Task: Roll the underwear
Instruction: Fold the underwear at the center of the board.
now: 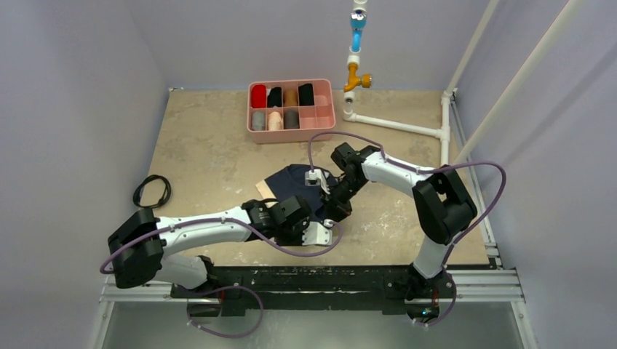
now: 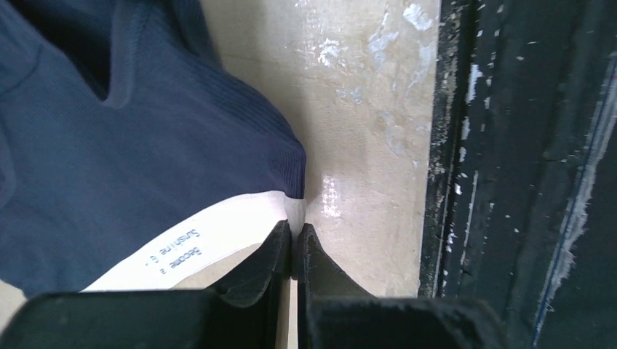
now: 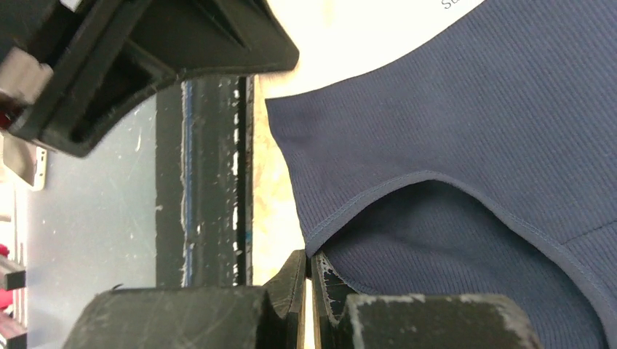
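Observation:
The underwear [image 1: 291,178] is dark navy ribbed fabric with a pale cream band [image 2: 211,233] and lies near the table's middle front. My left gripper [image 2: 295,234] is shut on the corner of that band, where cream meets navy [image 2: 145,145]. In the top view the left gripper [image 1: 324,227] sits at the garment's near left corner. My right gripper [image 3: 310,256] is shut on a stitched navy edge of the underwear [image 3: 473,109], right beside the left gripper [image 3: 145,43]. Seen from above, the right gripper [image 1: 333,207] points down at the near right corner.
A pink tray [image 1: 292,138] with several fabric rolls stands at the back centre. A white pipe [image 1: 396,125] with an orange valve [image 1: 356,78] runs along the back right. A black cable coil [image 1: 151,190] lies at the left. The black base rail [image 1: 327,276] borders the near edge.

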Motion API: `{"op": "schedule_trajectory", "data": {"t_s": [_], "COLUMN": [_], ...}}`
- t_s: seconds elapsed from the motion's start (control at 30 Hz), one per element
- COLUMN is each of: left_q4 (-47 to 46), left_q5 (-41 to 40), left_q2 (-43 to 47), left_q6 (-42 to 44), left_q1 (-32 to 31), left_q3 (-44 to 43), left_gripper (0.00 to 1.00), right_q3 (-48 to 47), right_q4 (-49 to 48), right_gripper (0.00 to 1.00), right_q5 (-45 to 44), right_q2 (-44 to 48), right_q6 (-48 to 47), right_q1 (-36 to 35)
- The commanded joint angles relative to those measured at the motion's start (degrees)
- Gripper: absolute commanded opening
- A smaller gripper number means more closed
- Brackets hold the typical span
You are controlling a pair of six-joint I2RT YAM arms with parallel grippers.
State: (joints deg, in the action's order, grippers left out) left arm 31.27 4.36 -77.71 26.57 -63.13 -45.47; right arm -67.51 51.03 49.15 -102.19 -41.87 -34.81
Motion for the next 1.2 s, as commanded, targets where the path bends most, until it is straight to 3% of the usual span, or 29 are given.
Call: {"op": "schedule_trajectory", "data": {"t_s": [0.0,0.2,0.47,0.77,1.17], "left_q4": [3.29,5.05,8.04,8.05,3.92], "left_q5": [4.12,5.71,14.00,17.70,13.21], "left_q2": [3.76,7.89,8.97,5.87,-5.94], "left_q6": [0.13,-0.41,-1.48,-1.21,-1.16], "left_q1": [-0.37,2.70,16.07,28.92,40.08], "left_q3": [-3.80,-4.12,-7.69,-9.04,-13.83], "left_gripper": [0.00,0.00,0.00,0.00,0.00], "right_q3": [1.01,-2.12,-12.87,-31.22,-55.04], "right_q4": [5.23,5.48,4.38,6.84,12.97], "right_gripper": [0.00,0.00,0.00,0.00,0.00], "right_q5": [2.52,-0.98,-10.99,-16.79,-20.08], "right_q2": [4.13,7.59,5.88,-7.89,-28.62], "right_q6": [-4.38,-1.57,3.88,5.65,5.78], "right_q1": [0.10,0.23,0.21,0.18,0.17]}}
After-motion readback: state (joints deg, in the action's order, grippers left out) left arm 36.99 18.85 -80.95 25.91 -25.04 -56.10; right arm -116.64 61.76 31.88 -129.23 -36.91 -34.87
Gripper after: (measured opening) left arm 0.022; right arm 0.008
